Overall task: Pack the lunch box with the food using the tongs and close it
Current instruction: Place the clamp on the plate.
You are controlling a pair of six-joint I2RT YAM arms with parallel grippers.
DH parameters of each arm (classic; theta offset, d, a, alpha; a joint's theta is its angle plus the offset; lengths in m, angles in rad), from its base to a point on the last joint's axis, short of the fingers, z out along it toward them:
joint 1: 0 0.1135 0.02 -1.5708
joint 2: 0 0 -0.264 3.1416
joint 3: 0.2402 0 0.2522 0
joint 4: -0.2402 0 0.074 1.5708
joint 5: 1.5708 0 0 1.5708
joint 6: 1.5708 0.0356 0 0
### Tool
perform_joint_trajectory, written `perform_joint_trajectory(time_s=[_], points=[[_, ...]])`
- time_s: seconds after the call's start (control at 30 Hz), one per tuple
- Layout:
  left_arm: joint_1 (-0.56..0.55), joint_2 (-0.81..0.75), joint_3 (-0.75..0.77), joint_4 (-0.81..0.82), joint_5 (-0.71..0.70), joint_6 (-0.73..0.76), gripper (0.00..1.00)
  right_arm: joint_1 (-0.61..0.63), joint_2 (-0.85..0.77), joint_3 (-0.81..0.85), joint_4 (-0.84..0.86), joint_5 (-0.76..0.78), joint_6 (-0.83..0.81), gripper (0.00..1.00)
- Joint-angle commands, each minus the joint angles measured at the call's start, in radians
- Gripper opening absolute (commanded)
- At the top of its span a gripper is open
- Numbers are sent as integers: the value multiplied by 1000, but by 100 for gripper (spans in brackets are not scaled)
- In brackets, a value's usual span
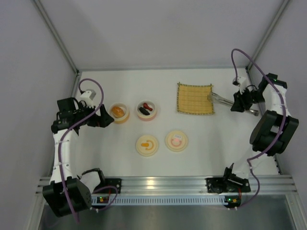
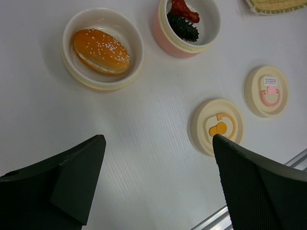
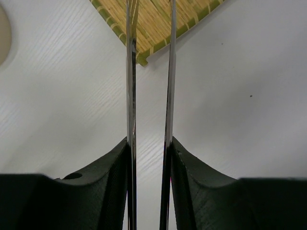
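The tongs (image 1: 223, 100) are thin silver metal, and my right gripper (image 1: 238, 102) is shut on them at the right. Their tips reach over the edge of a bamboo mat (image 1: 194, 99). In the right wrist view the two tong arms (image 3: 130, 72) run straight up between my fingers (image 3: 110, 172), held a little apart. The food sits in two round lunch box bowls. The bun (image 2: 101, 51) is in the cream bowl (image 1: 118, 112). The red piece (image 2: 184, 9) and the black piece (image 2: 182, 27) are in the pink bowl (image 1: 146, 109). My left gripper (image 2: 157, 139) hangs open and empty left of the cream bowl.
Two flat round lids lie in front of the bowls, one with an orange mark (image 1: 147, 145) and one with a pink mark (image 1: 176, 141). Grey walls close the table at the back and both sides. A metal rail (image 1: 163, 184) runs along the near edge.
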Motion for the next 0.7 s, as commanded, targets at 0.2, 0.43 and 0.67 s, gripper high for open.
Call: perform_joint_trajectory(time_s=[0.2, 0.43, 0.67], points=[[7, 48, 55, 25, 17, 18, 98, 7, 201, 236, -97, -128, -287, 42], [7, 80, 57, 34, 19, 5, 98, 27, 281, 276, -5, -52, -322, 42], [7, 102, 63, 40, 4, 5, 98, 75, 364, 326, -2, -10, -343, 43]])
